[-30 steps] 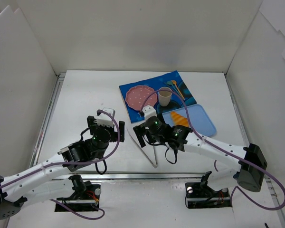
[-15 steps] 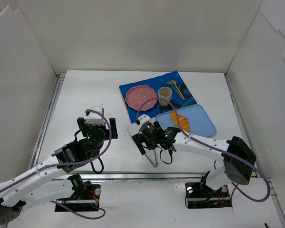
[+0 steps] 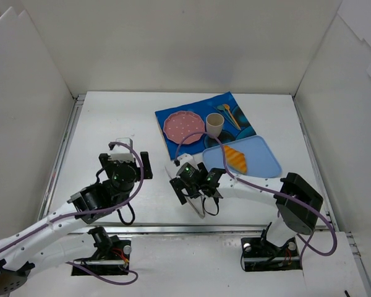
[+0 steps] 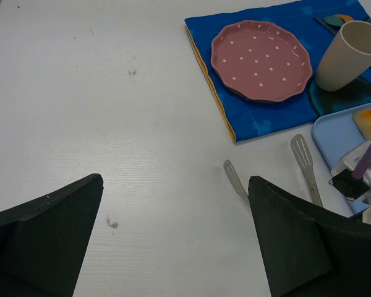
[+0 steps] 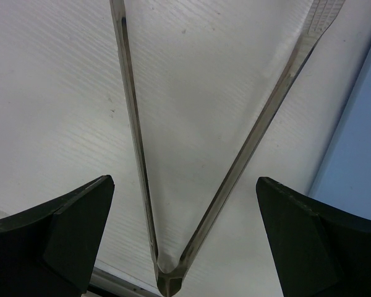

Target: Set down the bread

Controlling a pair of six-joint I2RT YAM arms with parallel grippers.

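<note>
Bread (image 3: 237, 158) on blue tray (image 3: 267, 162) — apart from right fingers (image 5: 55, 235), wide over tongs (image 5: 133, 124); left fingers (image 4: 43, 241) wide.

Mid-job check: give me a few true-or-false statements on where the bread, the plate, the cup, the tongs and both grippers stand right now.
1. The golden-orange croissant-shaped bread lies on the light blue tray. True.
2. The pink dotted plate holds the bread. False: the plate is bare.
3. The right gripper is shut on the metal tongs. False: it is open, and the tongs lie on the table beneath it.
4. The beige cup stands upright on the blue cloth. True.
5. The left gripper is open and holds nothing. True.
</note>
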